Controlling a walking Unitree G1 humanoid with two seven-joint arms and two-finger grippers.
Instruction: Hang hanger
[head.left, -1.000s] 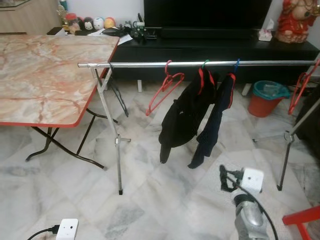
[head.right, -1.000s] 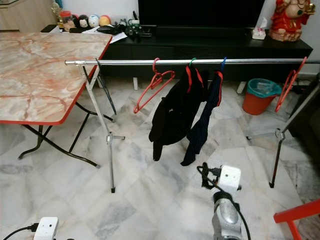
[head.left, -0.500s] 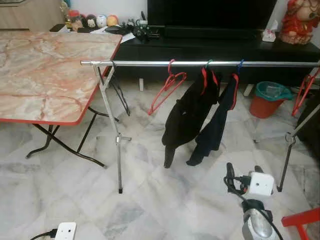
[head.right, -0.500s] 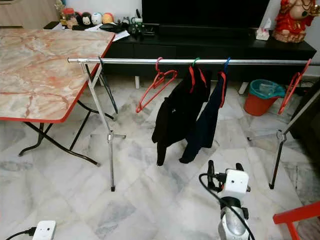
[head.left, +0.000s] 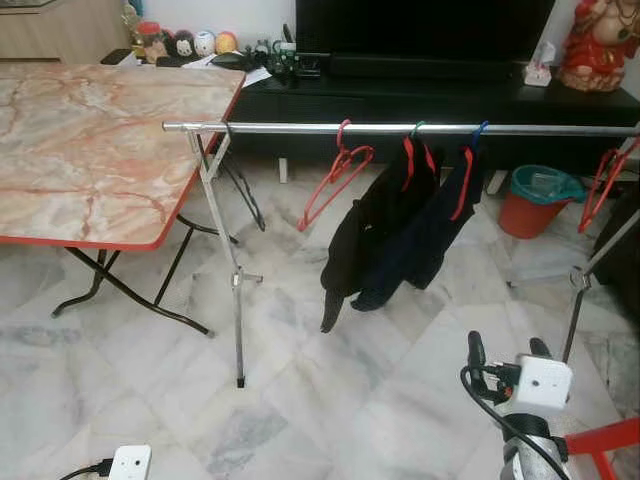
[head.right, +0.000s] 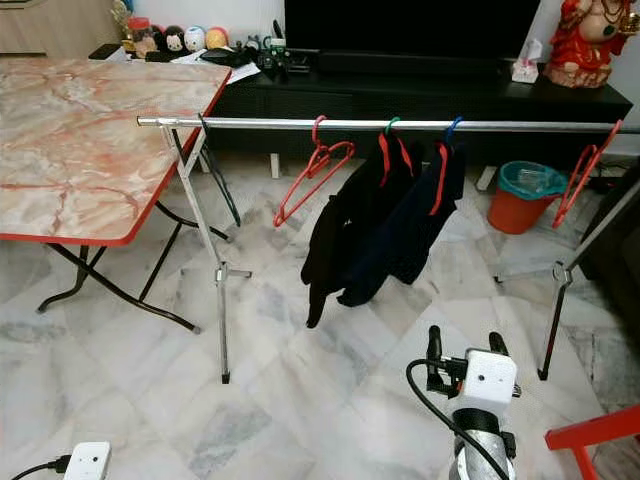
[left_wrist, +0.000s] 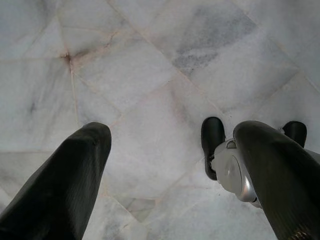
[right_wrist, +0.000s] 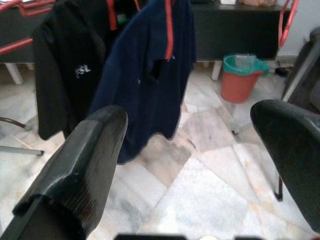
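While parted and empty at lower right, right gripper (head.left: 504, 353) faces navy garment (head.left: 415, 240) hung on steel rail (head.left: 400, 128); left gripper (left_wrist: 170, 150) likewise spread.

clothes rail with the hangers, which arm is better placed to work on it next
Probably the right. The right gripper is raised with fingers open, facing the navy garment on the rail. The left gripper points down at the marble floor.

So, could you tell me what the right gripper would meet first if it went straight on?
Probably the navy garment hanging on the rail: the right gripper, open, points at it across bare floor. Depth is unclear.
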